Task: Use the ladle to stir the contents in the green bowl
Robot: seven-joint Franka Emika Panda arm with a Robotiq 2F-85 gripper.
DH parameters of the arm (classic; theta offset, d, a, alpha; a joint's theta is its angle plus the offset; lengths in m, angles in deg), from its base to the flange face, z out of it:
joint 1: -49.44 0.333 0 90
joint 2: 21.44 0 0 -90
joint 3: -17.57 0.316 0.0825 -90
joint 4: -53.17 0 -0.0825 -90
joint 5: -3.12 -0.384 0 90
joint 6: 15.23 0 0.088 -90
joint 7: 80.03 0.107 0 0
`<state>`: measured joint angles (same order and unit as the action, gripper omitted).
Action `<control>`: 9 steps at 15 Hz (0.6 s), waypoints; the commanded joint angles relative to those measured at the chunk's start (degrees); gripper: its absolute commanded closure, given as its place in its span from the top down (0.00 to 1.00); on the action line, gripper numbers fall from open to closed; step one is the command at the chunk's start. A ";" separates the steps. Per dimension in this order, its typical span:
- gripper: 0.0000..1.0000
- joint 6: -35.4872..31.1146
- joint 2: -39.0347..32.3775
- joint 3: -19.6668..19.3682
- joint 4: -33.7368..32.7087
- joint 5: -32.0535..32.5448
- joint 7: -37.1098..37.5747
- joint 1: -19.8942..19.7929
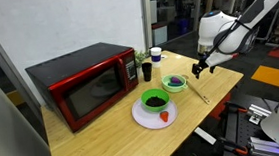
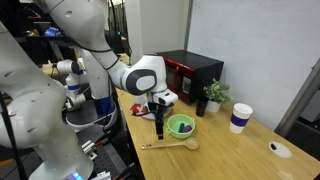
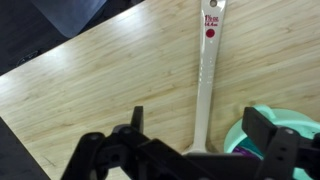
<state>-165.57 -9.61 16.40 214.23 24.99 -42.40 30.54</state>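
pincer [image 1: 201, 71] is wide open and holds nothing; in an exterior view it hangs pointing down from the bent arm, over the far end of the tabletop [image 1: 104, 131]. the ladle [image 1: 197, 92] lies flat on the wood just below it, beside the pale bowl [image 1: 175, 83]. the green bowl [image 1: 154, 101] with the dark contents stands on a white plate [image 1: 143, 117], a little apart from the ladle, so i judge the ladle is put there to be lifted and carried over to it.

in an exterior view from the opposite side, the pincer [image 2: 160, 132] is upright and low, near the pale bowl [image 2: 181, 126], and the ladle [image 2: 170, 146] lies on the tabletop close to its tips. i cannot find the green bowl here; the arm may hide it.

in the wrist view the pincer [image 3: 200, 135] looks straight down. its fingers [image 3: 135, 122] stand far apart, one on each side of the ladle [image 3: 207, 70], whose handle runs away along the wood. the pale bowl [image 3: 255, 125] is at the corner, just beside the ladle. this pose seems made for closing across the handle; the grasp is not yet done.
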 commanded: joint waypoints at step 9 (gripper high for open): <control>1.00 -4.31 -9.13 -4.58 -0.68 13.83 10.92 0.07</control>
<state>-167.40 -16.03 13.45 213.60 35.05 -34.58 30.54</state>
